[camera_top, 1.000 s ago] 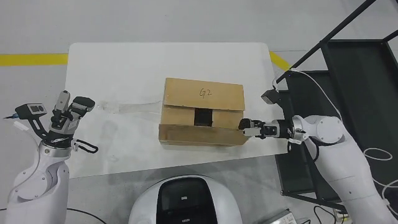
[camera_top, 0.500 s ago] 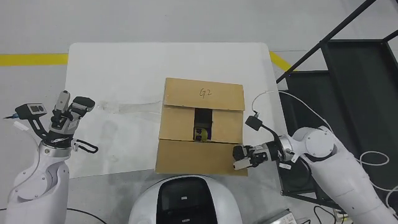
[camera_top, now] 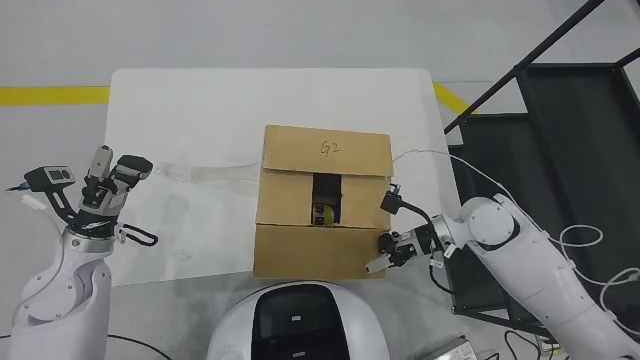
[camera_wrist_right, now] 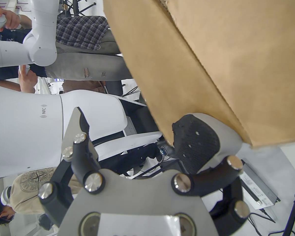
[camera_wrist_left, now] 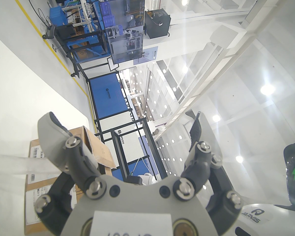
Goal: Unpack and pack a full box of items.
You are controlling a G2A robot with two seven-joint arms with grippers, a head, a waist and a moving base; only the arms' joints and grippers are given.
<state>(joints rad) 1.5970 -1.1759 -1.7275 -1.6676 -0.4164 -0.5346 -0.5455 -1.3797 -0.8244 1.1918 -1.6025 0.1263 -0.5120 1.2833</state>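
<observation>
White table (camera_top: 200,110) on grey floor, yellow floor line (camera_top: 50,95) at far left, dark metal rack (camera_top: 560,110) close on the right. Box (camera_top: 325,150) sits right of table centre, top flaps parted, dark and yellow-green items (camera_top: 326,205) visible in the gap. Near flap (camera_top: 320,247) lies folded out over the near table edge. Right gripper (camera_top: 383,260) is at that flap's right corner, fingers spread, one pad (camera_wrist_right: 196,141) touching the cardboard. Clear plastic sheet (camera_top: 205,172) lies left of the box. Left gripper (camera_top: 118,165) sits off the table's left edge, fingers apart, empty.
</observation>
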